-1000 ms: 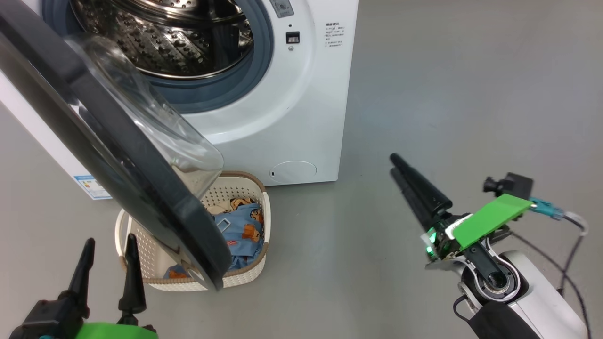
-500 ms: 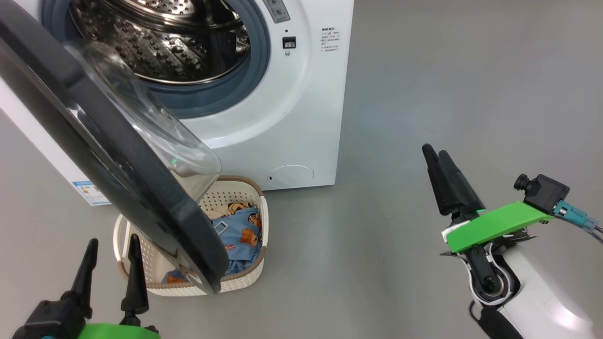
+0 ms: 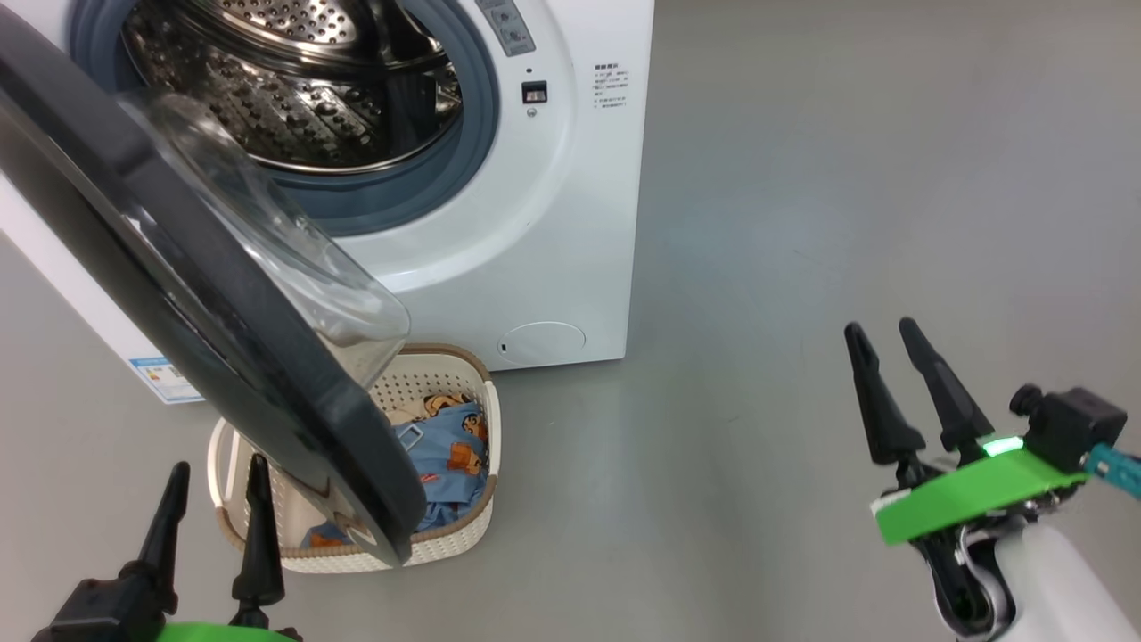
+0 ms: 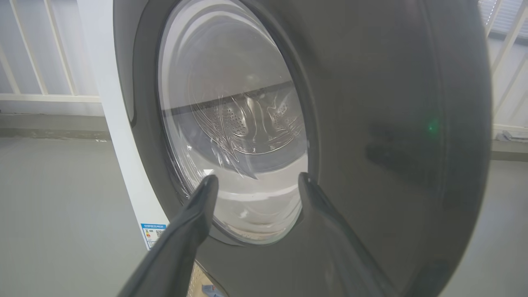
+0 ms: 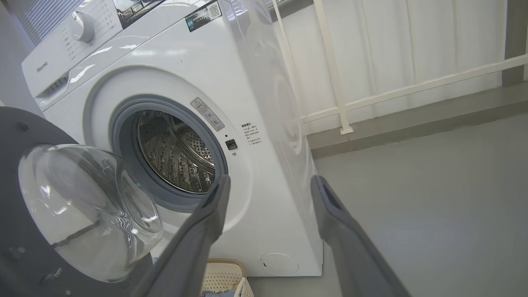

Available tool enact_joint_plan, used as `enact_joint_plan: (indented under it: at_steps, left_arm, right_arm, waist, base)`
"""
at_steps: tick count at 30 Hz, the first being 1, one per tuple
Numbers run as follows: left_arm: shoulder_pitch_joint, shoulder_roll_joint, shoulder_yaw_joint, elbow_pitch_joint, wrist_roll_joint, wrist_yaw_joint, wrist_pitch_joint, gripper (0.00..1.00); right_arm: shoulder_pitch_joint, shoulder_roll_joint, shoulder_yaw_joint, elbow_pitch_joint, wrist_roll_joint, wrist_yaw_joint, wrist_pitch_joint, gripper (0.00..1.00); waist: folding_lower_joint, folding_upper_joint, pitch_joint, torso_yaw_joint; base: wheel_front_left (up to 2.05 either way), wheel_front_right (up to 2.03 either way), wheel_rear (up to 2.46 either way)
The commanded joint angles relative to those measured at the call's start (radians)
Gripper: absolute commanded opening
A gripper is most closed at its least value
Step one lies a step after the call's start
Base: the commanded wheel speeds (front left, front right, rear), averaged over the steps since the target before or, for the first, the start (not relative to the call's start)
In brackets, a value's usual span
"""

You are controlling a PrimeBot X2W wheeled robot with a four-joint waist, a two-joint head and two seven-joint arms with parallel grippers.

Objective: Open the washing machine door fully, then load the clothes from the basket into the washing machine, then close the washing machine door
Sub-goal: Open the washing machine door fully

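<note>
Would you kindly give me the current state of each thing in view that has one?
washing machine door: open, swung out above the basket.
washing machine: drum exposed, nothing visible inside.
basket: on the floor, holding the clothes.
clothes: lying in the basket.
left gripper: open, empty.
right gripper: open, empty.

Black-rimmed door (image 3: 205,339) ajar over basket (image 3: 455,541)

The half-open washing machine door (image 3: 250,374) overhangs the basket (image 3: 446,544), covering its left part; right of the door, the basket's remaining opening, the drum mouth (image 3: 294,98) and the floor (image 3: 802,223) lie unobstructed.
</note>
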Motion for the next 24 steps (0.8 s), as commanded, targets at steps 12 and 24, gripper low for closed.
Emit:
enact_joint_plan:
  at_steps: [12, 24]
  left_arm:
    - [-0.006, 0.015, 0.024, -0.035, 0.005, 0.023, -0.006, 1.00]
    - [-0.003, 0.015, 0.005, -0.020, -0.001, 0.034, -0.006, 1.00]
  right_arm:
    - [0.144, 0.037, -0.050, -0.138, -0.311, 0.002, -0.012, 1.00]
    - [0.208, 0.119, -0.134, -0.184, -0.470, 0.002, -0.012, 1.00]
  waist:
    - [0.0000, 0.0000, 0.002, -0.005]
    - [0.0000, 0.0000, 0.003, 0.011]
  base:
    - [0.00, 0.00, 0.00]
    - [0.00, 0.00, 0.00]
